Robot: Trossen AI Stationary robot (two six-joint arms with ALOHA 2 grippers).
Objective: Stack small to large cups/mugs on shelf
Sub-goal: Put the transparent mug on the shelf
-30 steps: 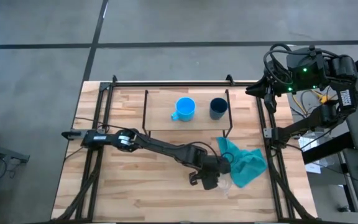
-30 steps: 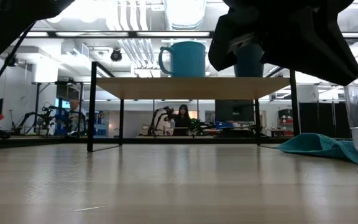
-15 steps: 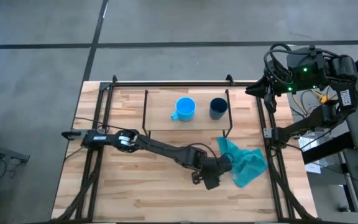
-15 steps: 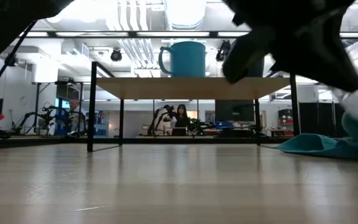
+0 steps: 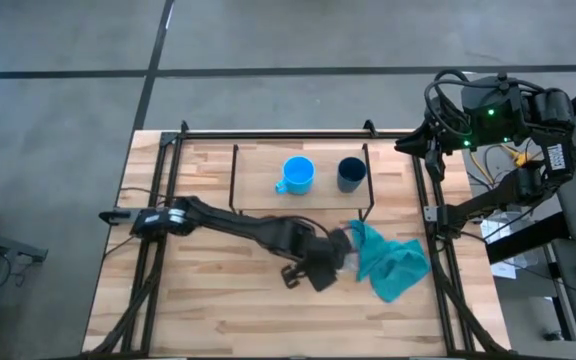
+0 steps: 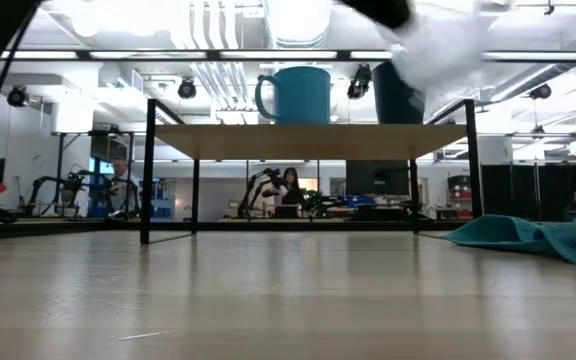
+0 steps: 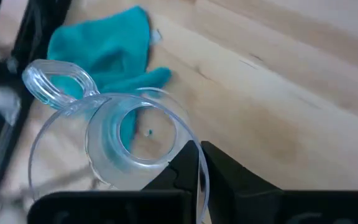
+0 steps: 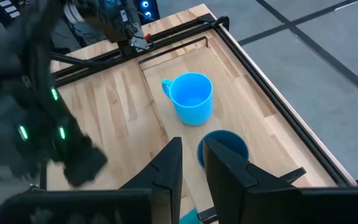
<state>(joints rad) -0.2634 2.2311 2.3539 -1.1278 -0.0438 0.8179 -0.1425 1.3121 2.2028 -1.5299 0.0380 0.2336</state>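
The wooden desk (image 5: 218,300) fills the high view; the shelf (image 5: 258,195) at upper center carries the light-blue mug (image 5: 297,175) and navy cup (image 5: 351,174). The left pincer (image 5: 333,255) is at center, beside the teal cloth (image 5: 393,265). The right pincer is folded away at the upper right. In the left wrist view, the left pincer pinches the clear glass cup (image 7: 126,143). In the right wrist view, the right pincer (image 8: 191,163) is pressed nearly together.

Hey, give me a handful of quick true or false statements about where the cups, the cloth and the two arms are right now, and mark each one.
1. The left pincer grips the clear glass cup. True.
2. The light-blue mug lies tipped over on the tabletop. False: it stands upright on the shelf.
3. The dark navy cup stands on the shelf beside the light-blue mug. True.
4. The teal cloth is draped over the shelf. False: it lies on the tabletop, in front of the shelf.
5. The right pincer holds the navy cup. False: it is empty, off the table's corner.
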